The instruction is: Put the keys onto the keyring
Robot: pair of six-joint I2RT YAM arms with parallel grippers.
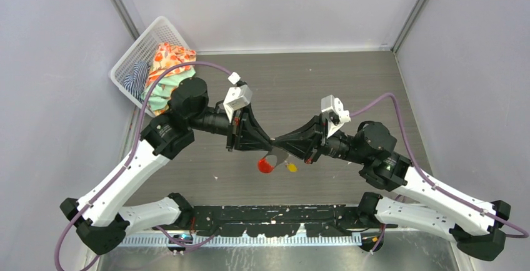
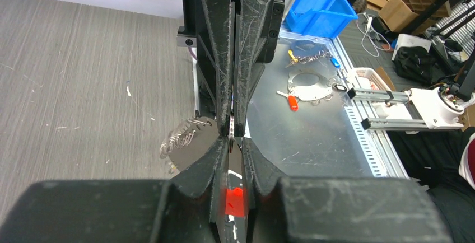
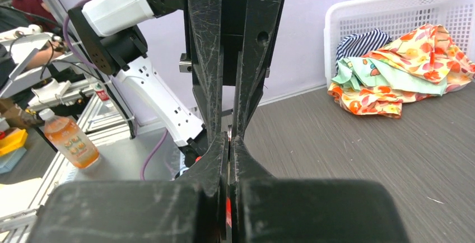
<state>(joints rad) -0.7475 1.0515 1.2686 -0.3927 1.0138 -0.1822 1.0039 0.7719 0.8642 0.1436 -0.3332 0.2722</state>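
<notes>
Both grippers meet tip to tip above the middle of the table. My right gripper (image 1: 279, 141) (image 3: 230, 138) is shut on the thin metal ring of the keyring (image 2: 231, 126). The ring's edge (image 3: 229, 135) shows between the right fingertips. My left gripper (image 1: 270, 140) (image 2: 236, 144) faces it, its jaws a narrow gap apart around the same ring. The red oval tag (image 1: 265, 166) (image 2: 236, 201) hangs below the fingers. A key with a yellow-orange head (image 1: 291, 167) hangs next to the tag. A silvery chain cluster (image 2: 179, 138) shows just left of the fingertips.
A white basket (image 1: 134, 55) (image 3: 392, 13) of clothes (image 1: 165, 71) stands at the back left corner. Off the near edge lie a metal plate (image 2: 313, 120) with loose keys, a blue bin (image 2: 319, 8) and an orange bottle (image 3: 70, 139).
</notes>
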